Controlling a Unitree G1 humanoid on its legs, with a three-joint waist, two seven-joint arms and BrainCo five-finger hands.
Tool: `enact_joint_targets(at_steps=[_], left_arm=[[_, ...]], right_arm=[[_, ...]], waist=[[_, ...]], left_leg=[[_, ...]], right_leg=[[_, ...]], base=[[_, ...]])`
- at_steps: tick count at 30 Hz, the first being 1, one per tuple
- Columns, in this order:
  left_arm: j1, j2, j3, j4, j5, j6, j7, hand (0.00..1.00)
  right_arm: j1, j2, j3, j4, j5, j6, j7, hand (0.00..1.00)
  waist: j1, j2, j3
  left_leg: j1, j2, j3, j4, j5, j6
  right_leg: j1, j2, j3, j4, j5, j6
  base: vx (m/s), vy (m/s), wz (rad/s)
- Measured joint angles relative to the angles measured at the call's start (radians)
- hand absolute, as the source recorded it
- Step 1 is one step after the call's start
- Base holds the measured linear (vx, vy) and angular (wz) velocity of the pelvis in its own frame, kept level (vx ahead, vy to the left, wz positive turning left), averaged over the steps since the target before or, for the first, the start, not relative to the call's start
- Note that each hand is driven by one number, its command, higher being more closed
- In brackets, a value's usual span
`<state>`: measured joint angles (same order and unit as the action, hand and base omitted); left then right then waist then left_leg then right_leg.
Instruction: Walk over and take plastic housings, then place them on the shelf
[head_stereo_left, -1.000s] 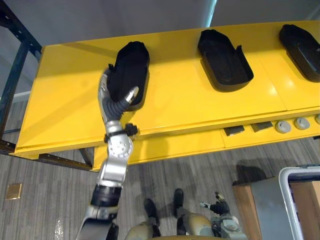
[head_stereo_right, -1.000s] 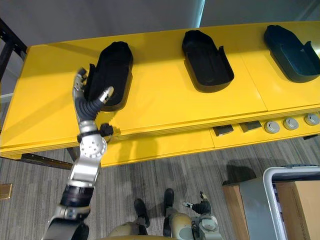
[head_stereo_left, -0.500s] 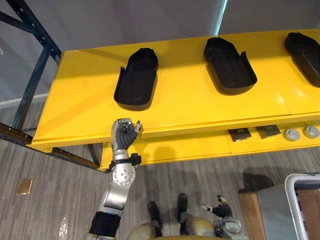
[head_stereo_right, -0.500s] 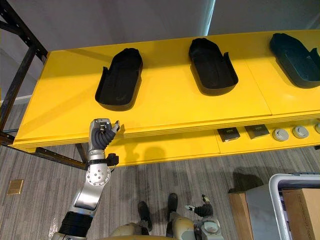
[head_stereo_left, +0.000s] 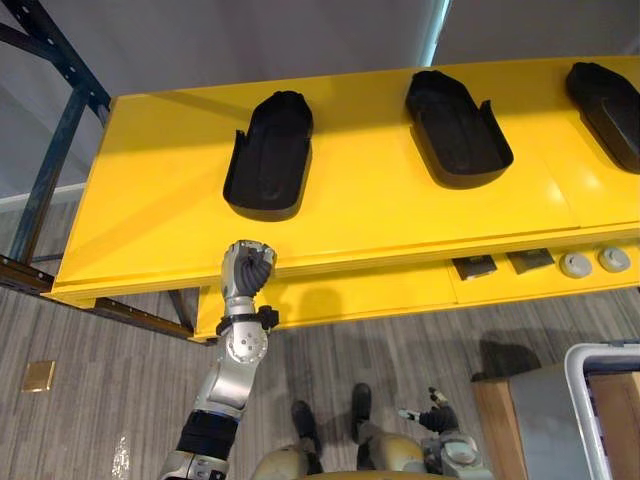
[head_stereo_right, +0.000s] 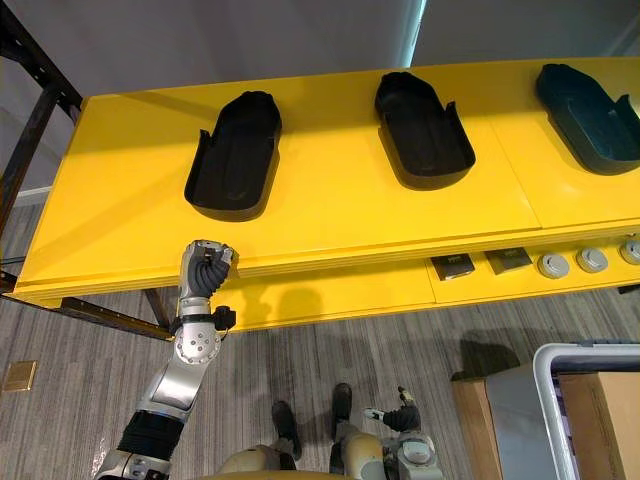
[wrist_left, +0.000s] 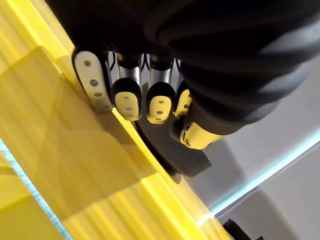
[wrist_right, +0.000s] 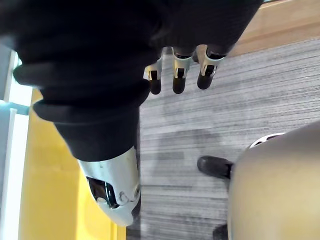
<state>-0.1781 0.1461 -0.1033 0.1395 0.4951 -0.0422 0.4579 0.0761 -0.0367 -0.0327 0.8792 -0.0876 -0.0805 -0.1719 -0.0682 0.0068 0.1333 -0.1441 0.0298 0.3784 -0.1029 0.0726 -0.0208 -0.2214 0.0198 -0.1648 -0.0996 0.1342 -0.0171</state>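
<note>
One second back, saw left housing (head_stereo_left: 268, 160) under the fingers of left hand (head_stereo_left: 246, 268); now see it bare, upper left of centre, lying flat on shelf (head_stereo_left: 370, 215) and touched by nothing. Note much the same spot on the yellow top, allowing for some shift of the whole view. Find left hand drawn down to the shelf's front edge, just below that housing, balled into a fist around nothing. Confirm the curl in left wrist view: fingertips (wrist_left: 125, 97) tucked in, yellow edge just past them. Judge the take not made: either a grasp given up or a pause before another reach; cannot say which. Judge the housings already on the shelf.

Record middle housing (head_stereo_left: 455, 130) at upper centre and right housing (head_stereo_left: 608, 105) at upper right, well apart, untouched. Describe all three as matt moulded shells, left and middle black, right dark teal: long, rounded at one end, hollow side up, with thin raised walls and a small tab on one flank. Expect light, stiff, fairly slick plastic. Describe shelf as glossy yellow, smooth and hard, with a second yellow shelf below the front edge and round grey pieces lying on it at right. Log dark steel rack (head_stereo_left: 55, 150) at upper left and grey plank floor (head_stereo_left: 110, 350) below. Find right hand (wrist_right: 177, 80) hanging low, right of bottom centre, fingers loose and straight, empty.
</note>
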Motion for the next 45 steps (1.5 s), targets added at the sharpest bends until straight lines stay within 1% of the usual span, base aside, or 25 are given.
enact_joint_targets(at_steps=[6, 9, 10, 11, 12, 14, 20, 22, 23, 24, 28, 30, 31, 36, 40, 45], left_arm=[[-0.013, 0.005, -0.027, -0.004, 0.049, 0.011, 0.001, 1.0], [-0.004, -0.004, -0.075, -0.064, 0.049, 0.011, 0.0, 1.0], [0.005, -0.011, -0.093, -0.11, 0.048, 0.008, 0.0, 1.0], [0.01, -0.019, -0.104, -0.135, 0.048, -0.007, 0.0, 1.0], [0.011, -0.025, -0.104, -0.145, 0.047, -0.013, 0.0, 1.0], [0.011, -0.04, -0.102, -0.175, 0.046, -0.019, 0.001, 1.0], [0.01, -0.072, -0.103, -0.204, 0.034, -0.029, 0.001, 1.0], [0.01, -0.074, -0.102, -0.219, 0.024, -0.036, 0.001, 1.0], [0.01, -0.075, -0.101, -0.22, 0.023, -0.037, 0.002, 1.0], [0.01, -0.074, -0.098, -0.22, 0.022, -0.036, 0.002, 1.0], [0.01, -0.075, -0.089, -0.22, 0.023, -0.034, 0.002, 1.0], [0.01, -0.074, -0.083, -0.22, 0.023, -0.031, 0.002, 1.0], [0.009, -0.074, -0.08, -0.214, 0.023, -0.03, 0.002, 1.0], [0.0, -0.069, -0.051, -0.134, 0.023, -0.007, 0.001, 1.0], [-0.008, -0.032, -0.039, -0.085, 0.024, 0.003, 0.001, 1.0], [-0.051, -0.016, -0.006, -0.024, 0.024, 0.024, 0.001, 1.0]], right_arm=[[0.0, 0.008, 0.0, -0.001, 0.0, -0.002, -0.001, 0.0], [0.001, 0.009, 0.002, -0.002, 0.0, -0.003, -0.001, 0.0], [0.001, 0.009, 0.002, -0.003, 0.001, -0.007, -0.001, 0.0], [0.0, 0.009, 0.002, -0.003, 0.002, -0.009, -0.002, 0.0], [0.001, 0.009, 0.002, -0.003, 0.002, -0.01, -0.002, 0.0], [0.001, 0.01, 0.001, -0.003, 0.002, -0.01, -0.002, 0.0], [0.003, 0.015, 0.001, -0.003, 0.002, -0.009, -0.002, 0.0], [0.006, 0.014, 0.001, -0.003, 0.002, -0.009, -0.002, 0.0], [0.011, 0.012, 0.001, -0.005, 0.002, -0.009, -0.002, 0.0], [0.012, 0.01, 0.001, -0.004, 0.002, -0.006, -0.002, 0.0], [0.012, 0.009, 0.001, -0.004, 0.001, -0.005, -0.002, 0.0], [0.012, 0.009, 0.002, -0.005, 0.001, -0.005, -0.002, 0.0], [0.012, 0.01, 0.002, -0.005, 0.001, -0.004, -0.001, 0.0], [0.011, 0.01, 0.002, -0.007, 0.0, -0.002, -0.001, 0.0], [0.011, 0.01, 0.002, -0.007, 0.0, 0.001, 0.0, 0.0], [0.01, 0.01, 0.002, -0.009, -0.002, 0.001, 0.0, 0.0]], waist=[[-0.008, -0.013, -0.002], [-0.015, -0.018, -0.005], [-0.02, -0.02, -0.006], [-0.026, -0.021, -0.007], [-0.026, -0.021, -0.007], [-0.026, -0.021, -0.007], [-0.025, -0.021, -0.007], [-0.015, -0.021, -0.007], [-0.004, -0.021, -0.007], [0.002, -0.021, -0.007], [0.0, -0.021, -0.007], [-0.002, -0.021, -0.007], [-0.002, -0.02, -0.008], [-0.005, -0.018, -0.009], [-0.005, -0.018, -0.009], [-0.008, -0.018, -0.009]], left_leg=[[-0.011, -0.007, 0.014, 0.0, 0.0, 0.001], [-0.018, -0.012, 0.015, 0.0, -0.001, 0.001], [-0.023, -0.015, 0.018, 0.0, -0.001, 0.001], [-0.022, -0.017, 0.021, 0.0, -0.001, 0.002], [-0.02, -0.017, 0.023, 0.0, -0.001, 0.003], [-0.015, -0.019, 0.03, 0.001, -0.001, 0.013], [0.006, -0.015, 0.013, 0.007, -0.001, 0.014], [0.005, -0.014, 0.007, 0.006, -0.005, 0.019], [0.005, -0.015, 0.009, 0.004, -0.016, 0.023], [0.005, -0.015, 0.009, 0.001, -0.018, 0.027], [0.006, -0.014, 0.012, 0.0, -0.019, 0.03], [0.006, -0.013, 0.013, 0.0, -0.018, 0.028], [0.007, -0.013, 0.018, 0.0, -0.013, 0.021], [0.011, -0.013, 0.027, 0.0, -0.01, 0.017], [0.01, -0.014, 0.029, 0.0, -0.01, 0.017], [0.008, -0.014, 0.035, 0.0, -0.01, 0.017]], right_leg=[[-0.014, -0.008, 0.006, 0.001, 0.002, 0.002], [-0.021, -0.016, 0.008, 0.001, 0.012, 0.016], [-0.027, -0.018, 0.011, 0.001, 0.019, 0.02], [-0.027, -0.02, 0.015, 0.001, 0.022, 0.021], [-0.026, -0.02, 0.017, 0.002, 0.022, 0.021], [-0.023, -0.02, 0.026, 0.002, 0.033, 0.006], [0.005, -0.02, 0.04, 0.002, 0.032, 0.006], [0.007, -0.02, 0.046, 0.002, 0.03, 0.006], [0.008, -0.02, 0.054, 0.001, 0.027, 0.006], [0.008, -0.02, 0.056, 0.001, 0.026, 0.005], [0.008, -0.019, 0.057, 0.001, 0.023, 0.005], [0.007, -0.018, 0.058, 0.001, 0.022, 0.005], [0.008, -0.018, 0.058, 0.001, 0.021, 0.005], [0.01, -0.018, 0.061, 0.001, 0.021, 0.005], [0.008, -0.019, 0.062, 0.001, 0.021, 0.006], [0.003, -0.018, 0.068, 0.001, 0.02, 0.006]], base=[[0.01, 0.044, -0.04], [0.05, 0.055, 0.0], [0.08, 0.057, -0.06], [0.11, 0.069, -0.08], [0.12, 0.068, -0.1], [0.13, 0.06, -0.11], [0.08, 0.036, 0.11], [0.01, 0.019, 0.09], [0.0, 0.0, 0.0], [0.0, 0.0, 0.0], [-0.01, 0.001, 0.0], [0.0, -0.001, -0.02], [0.02, 0.0, -0.05], [0.03, 0.013, -0.02], [0.03, 0.012, -0.01], [0.01, 0.006, -0.03]])
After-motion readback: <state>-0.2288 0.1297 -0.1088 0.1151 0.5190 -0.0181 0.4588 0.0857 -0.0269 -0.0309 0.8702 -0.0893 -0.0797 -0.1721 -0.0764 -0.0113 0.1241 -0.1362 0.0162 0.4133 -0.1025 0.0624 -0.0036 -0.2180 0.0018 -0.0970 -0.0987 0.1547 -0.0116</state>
